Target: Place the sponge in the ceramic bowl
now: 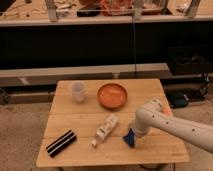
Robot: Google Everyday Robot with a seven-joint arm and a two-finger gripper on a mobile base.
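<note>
A shallow orange-brown ceramic bowl (112,95) sits at the back middle of the wooden table (75,120). A blue sponge (130,138) lies near the table's front right. My white arm reaches in from the right, and my gripper (133,134) is down right over the sponge, touching or nearly touching it. The wrist hides most of the sponge; only a blue corner shows.
A small translucent cup (77,91) stands left of the bowl. A white bottle (104,129) lies on its side at the table's middle, just left of the sponge. A black striped bar (61,143) lies at the front left. Dark shelving runs behind the table.
</note>
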